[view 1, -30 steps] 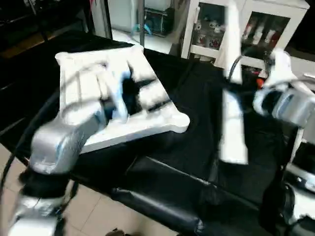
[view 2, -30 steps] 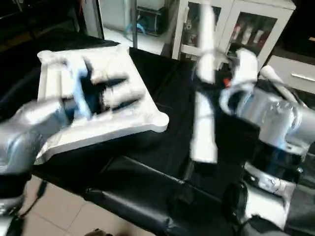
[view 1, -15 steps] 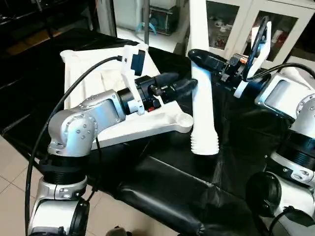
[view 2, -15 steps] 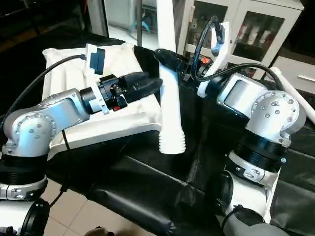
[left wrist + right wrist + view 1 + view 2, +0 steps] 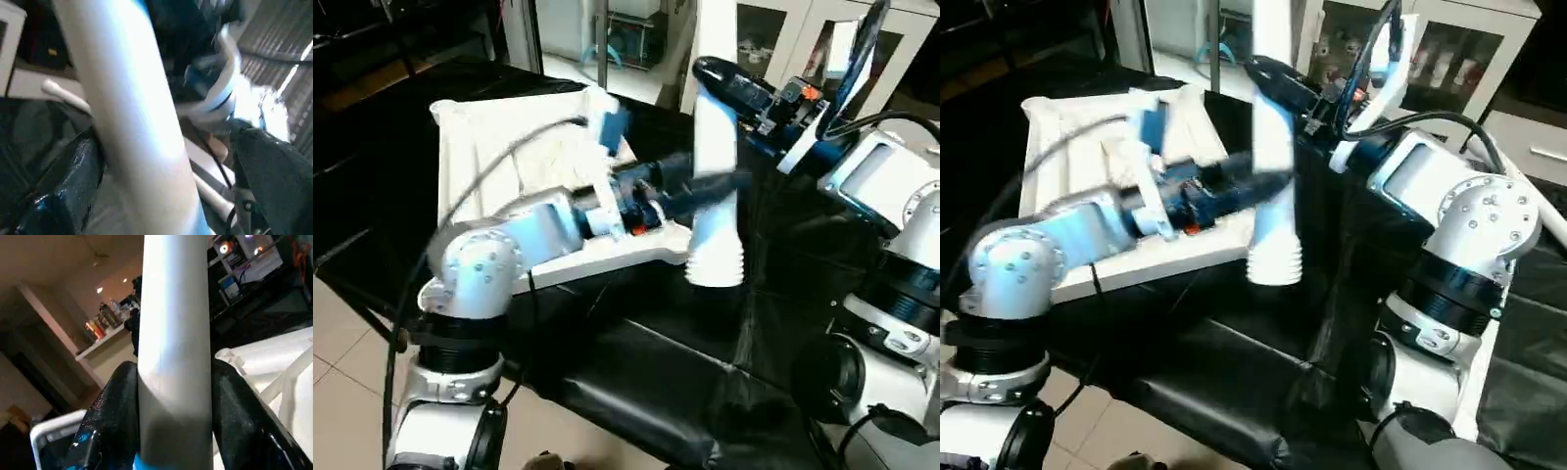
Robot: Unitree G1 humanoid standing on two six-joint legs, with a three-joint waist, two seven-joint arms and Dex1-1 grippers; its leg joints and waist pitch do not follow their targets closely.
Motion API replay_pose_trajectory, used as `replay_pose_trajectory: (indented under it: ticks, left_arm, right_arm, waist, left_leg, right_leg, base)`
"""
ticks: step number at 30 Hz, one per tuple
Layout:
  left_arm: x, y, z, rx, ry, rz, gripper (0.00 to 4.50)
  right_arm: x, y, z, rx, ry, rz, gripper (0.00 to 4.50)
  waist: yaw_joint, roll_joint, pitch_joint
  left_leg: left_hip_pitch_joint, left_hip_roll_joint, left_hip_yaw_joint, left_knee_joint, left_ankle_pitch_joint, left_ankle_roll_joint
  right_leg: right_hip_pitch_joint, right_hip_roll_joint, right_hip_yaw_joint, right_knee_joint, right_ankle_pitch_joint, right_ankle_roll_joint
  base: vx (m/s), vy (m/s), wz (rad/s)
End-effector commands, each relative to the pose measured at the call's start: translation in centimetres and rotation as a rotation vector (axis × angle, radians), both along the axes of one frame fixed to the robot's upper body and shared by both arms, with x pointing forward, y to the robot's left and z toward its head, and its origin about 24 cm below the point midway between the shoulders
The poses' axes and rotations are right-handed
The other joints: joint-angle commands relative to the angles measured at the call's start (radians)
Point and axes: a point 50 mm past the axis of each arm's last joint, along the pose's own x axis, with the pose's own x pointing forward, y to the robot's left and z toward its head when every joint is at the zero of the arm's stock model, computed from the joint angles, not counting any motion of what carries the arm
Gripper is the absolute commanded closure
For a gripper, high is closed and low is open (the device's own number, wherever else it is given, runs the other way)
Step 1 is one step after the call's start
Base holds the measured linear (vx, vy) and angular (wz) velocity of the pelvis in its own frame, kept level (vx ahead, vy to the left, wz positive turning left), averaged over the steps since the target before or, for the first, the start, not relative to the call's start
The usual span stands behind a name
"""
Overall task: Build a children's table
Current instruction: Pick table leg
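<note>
The white square tabletop (image 5: 489, 137) lies ribbed side up on the black table at the back left. A long white tapered leg (image 5: 715, 147) stands upright in the air to its right, ribbed end (image 5: 715, 266) down beside the tabletop's near corner. My right gripper (image 5: 720, 78) is shut on the leg's upper part; the right wrist view shows both black fingers (image 5: 112, 421) pressed against the tube. My left gripper (image 5: 710, 189) reaches across from the left at mid-height. Its fingers (image 5: 73, 186) stand open on either side of the leg (image 5: 142, 137).
The large black-covered work table (image 5: 636, 372) spreads under everything, its padded front edge near me. A second white leg (image 5: 1549, 217) lies at the far right. A white glass-front cabinet (image 5: 773, 39) stands behind. Tiled floor (image 5: 342, 333) shows at the left.
My left arm has swung right from over the tabletop, and its open fingers now straddle the leg. The right gripper still holds the leg upright, but has carried it left and up.
</note>
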Motion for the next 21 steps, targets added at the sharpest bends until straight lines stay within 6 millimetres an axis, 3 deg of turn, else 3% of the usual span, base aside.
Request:
replay_pose_trajectory:
  ticks: [1,18,21]
  left_arm:
    - [0.4,-0.3,0.4,0.004,-0.019,0.007,0.0]
    - [1.5,1.2,1.3,0.011,-0.046,0.001,0.0]
    - [1.4,1.1,1.0,0.017,-0.03,-0.008,0.34]
  right_arm:
    - [-0.3,0.6,0.8,-0.008,-0.031,0.034,2.85]
    - [-1.3,0.9,0.1,-0.043,-0.039,0.115,2.85]
    - [-1.3,0.9,0.1,-0.042,-0.039,0.115,2.85]
  waist:
    - [0.002,-0.002,-0.077]
    - [0.006,0.004,-0.08]
    - [0.005,0.005,-0.079]
  left_leg:
    - [0.005,0.033,-0.018,-0.069,-0.066,-0.034]
    - [0.006,0.035,-0.02,-0.069,-0.055,-0.044]
    - [0.005,0.034,-0.02,-0.069,-0.062,-0.044]
  right_leg:
    - [0.062,-0.05,0.042,-0.073,-0.167,-0.127]
    - [0.062,-0.052,0.041,-0.065,-0.116,-0.149]
    - [0.063,-0.052,0.041,-0.066,-0.12,-0.155]
  base:
    - [0.0,0.0,0.0]
    - [0.0,0.0,0.0]
    - [0.0,0.0,0.0]
